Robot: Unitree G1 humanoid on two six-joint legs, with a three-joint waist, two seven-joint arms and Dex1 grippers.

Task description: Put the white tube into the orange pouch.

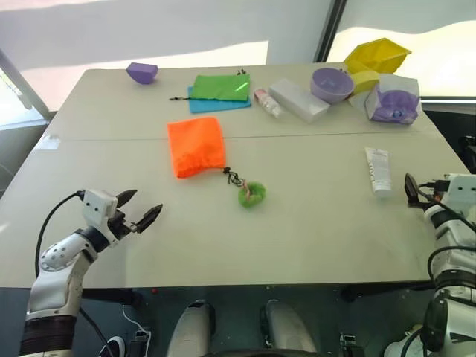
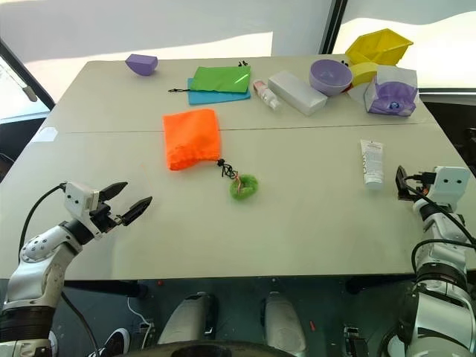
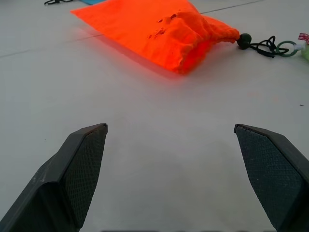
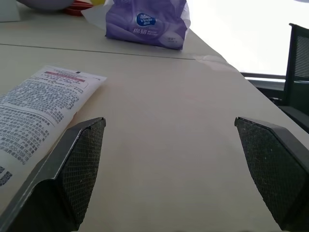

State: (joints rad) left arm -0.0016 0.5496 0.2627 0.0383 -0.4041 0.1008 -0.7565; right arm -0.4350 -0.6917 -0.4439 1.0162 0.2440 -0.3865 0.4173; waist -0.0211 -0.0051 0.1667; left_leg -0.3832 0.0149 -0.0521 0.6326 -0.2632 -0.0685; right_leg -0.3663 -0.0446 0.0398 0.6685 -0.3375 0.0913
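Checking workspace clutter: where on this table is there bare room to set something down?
Bare: the near half of the table, between the left gripper and right gripper, and between the orange pouch and white tube. Crowded: the far right edge, around the purple bowl and tissue pack.

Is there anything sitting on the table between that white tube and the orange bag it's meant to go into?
Nothing visible. Bare table separates the white tube from the orange pouch; only the pouch's green fuzzy ball lies near that path.

Along the table's (image 1: 223, 245) far edge are lying a green pouch (image 1: 221, 86) over a blue pouch (image 1: 216, 104), a white box (image 1: 299, 100), purple bowls (image 1: 332, 84), a yellow bin (image 1: 377, 56) and a tissue pack (image 1: 393, 98).
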